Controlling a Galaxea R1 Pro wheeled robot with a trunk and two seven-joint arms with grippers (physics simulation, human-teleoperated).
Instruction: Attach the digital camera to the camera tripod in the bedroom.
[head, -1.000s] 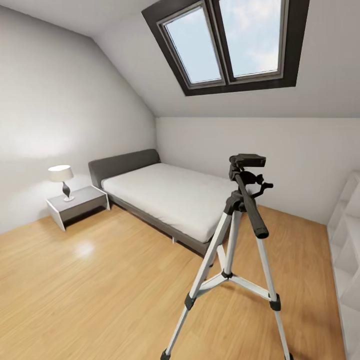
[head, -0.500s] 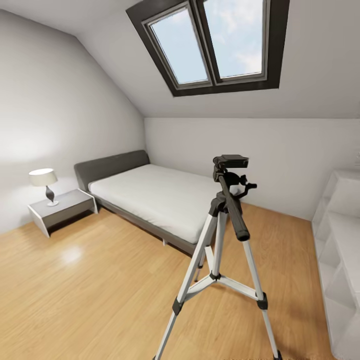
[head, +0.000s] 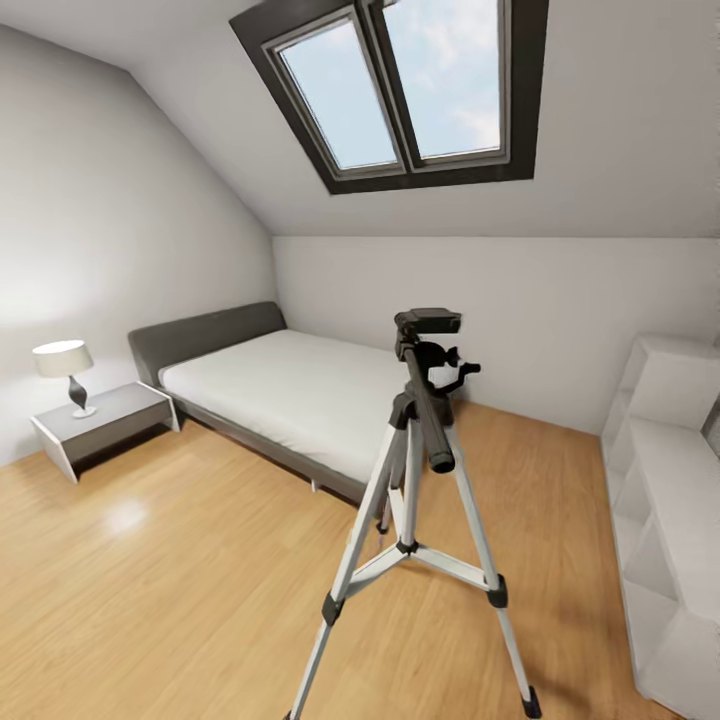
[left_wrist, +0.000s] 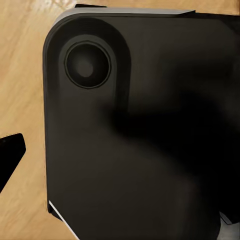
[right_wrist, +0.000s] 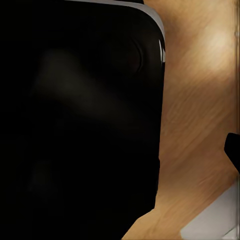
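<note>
While the camera tripod (head: 415, 470) stands near the bed (head: 290, 390), you risk toppling it on approach; I cannot tell either end effector's state.

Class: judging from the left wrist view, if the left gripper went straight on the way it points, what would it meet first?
Probably the large black body close ahead, with wood floor beyond it; depth is unclear.

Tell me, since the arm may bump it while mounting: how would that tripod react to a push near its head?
The camera tripod would probably tip rather than slide: it is tall, with thin legs. Its spread feet and centre braces should resist light nudges. The long pan handle might swing if knocked.
</note>
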